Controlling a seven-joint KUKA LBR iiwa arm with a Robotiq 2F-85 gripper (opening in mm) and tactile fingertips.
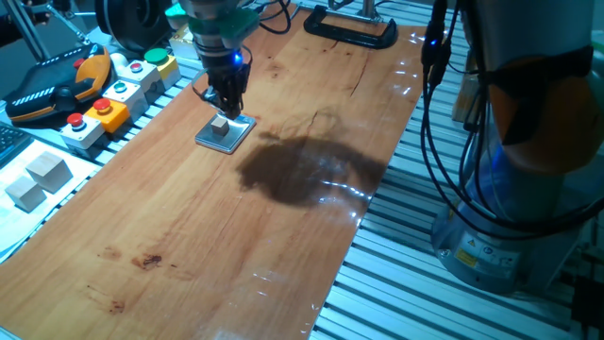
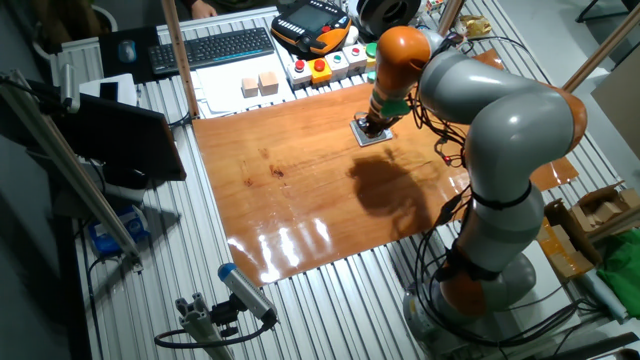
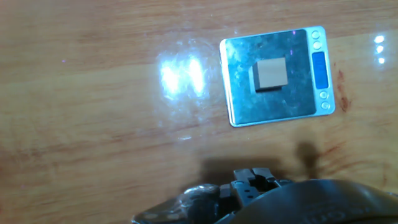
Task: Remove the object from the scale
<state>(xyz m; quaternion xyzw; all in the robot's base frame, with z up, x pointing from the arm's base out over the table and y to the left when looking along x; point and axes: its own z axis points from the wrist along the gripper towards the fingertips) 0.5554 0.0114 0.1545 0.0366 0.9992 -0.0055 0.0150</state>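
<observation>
On the scale plate [image 3: 273,74] rests the object [image 3: 270,75], a tiny beige-grey cube sitting near the plate's centre, flat on one face and clear of the plate edges. The cube appears rigid and very light, judging by its size; its plain faces look matte rather than slick, so two opposed side faces should give a secure hold. A pinch across parallel vertical faces, low enough to avoid tipping, is the sensible grasp. The scale itself is a loose thin unit with a blue display strip and small buttons along one edge, so side loads could slide it across the board.

The gripper [image 1: 225,102] hangs off to one side of the cube, well above it and not touching in the fixed views. Its fingers are closed; nothing is held between them.

The work surface is a glossy wooden board [image 1: 189,236] with strong light reflections, laid over a ribbed aluminium table. Beside the board stand coloured button boxes [image 1: 118,94] and two larger pale cubes [image 1: 38,179], well apart from the scale. Open board lies on the near side for setting the cube down
</observation>
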